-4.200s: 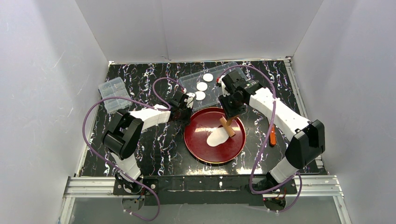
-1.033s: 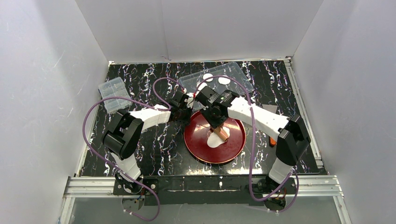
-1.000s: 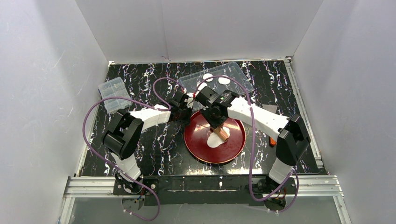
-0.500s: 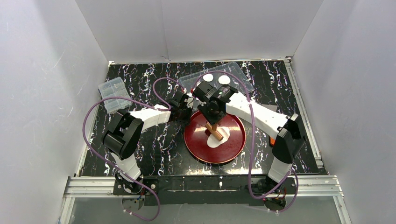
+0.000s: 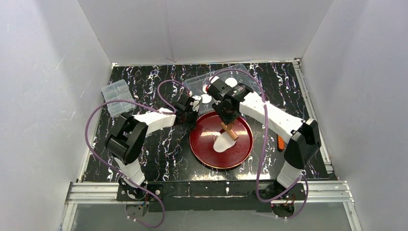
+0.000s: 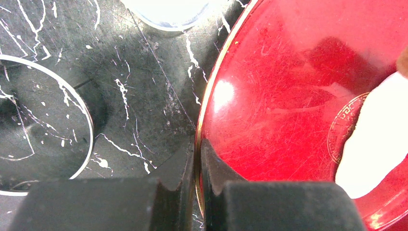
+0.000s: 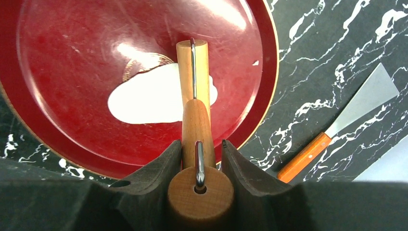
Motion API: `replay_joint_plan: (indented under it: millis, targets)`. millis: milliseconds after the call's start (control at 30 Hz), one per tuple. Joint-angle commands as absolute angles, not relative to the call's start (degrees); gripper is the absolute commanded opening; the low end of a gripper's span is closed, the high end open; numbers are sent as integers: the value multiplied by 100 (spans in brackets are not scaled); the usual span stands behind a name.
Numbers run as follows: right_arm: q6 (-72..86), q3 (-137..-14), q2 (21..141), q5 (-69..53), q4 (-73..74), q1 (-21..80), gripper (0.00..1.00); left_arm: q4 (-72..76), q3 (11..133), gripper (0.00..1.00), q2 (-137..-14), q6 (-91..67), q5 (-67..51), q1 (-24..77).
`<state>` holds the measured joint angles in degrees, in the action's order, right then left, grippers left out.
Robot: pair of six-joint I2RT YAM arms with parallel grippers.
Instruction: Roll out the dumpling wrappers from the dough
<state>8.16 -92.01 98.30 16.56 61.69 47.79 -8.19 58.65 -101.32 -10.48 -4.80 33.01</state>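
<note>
Your right arm has pulled back toward the tray since half a second ago, and the rolling pin (image 7: pixel 193 72) has slid off the middle of the dough (image 7: pixel 149 98) to its far-right edge. The right gripper (image 7: pixel 201 149) is clamped on the pin's wooden handle, one finger on each side of it. The roller head reaches out ahead of the fingertips, lying across the right end of the dough. Most of the flat white sheet spreads to the left of the roller, and only a small lobe shows on its right. The dough sits inside the red plate (image 5: pixel 204 144), a little toward the near side of its centre.

Your left gripper (image 6: pixel 197 163) is pinched on the plate's gold-edged rim, one finger outside and one inside. From that wrist, the dough (image 6: pixel 380 144) is well apart from the fingers, out at the right edge of the view.

The dumpling wrappers (image 5: pixel 231 82) lie on the clear tray (image 5: pixel 192 86) behind the plate; the arm hides some of them. An orange-handled scraper (image 7: pixel 332 139) rests on the table to the right of the plate.
</note>
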Motion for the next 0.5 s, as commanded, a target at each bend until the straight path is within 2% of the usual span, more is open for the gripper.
replay_joint_plan:
  millis: [0, 467]
  targets:
    - [655, -8930, 9520, 1745, 5889, 4622, 1, -1274, 5693, 0, -10240, -765, 97, 3301]
    - [700, -7961, 9656, 1542, 5331, 4481, 1, -1279, 5684, 0, -10240, -765, 99, 3287]
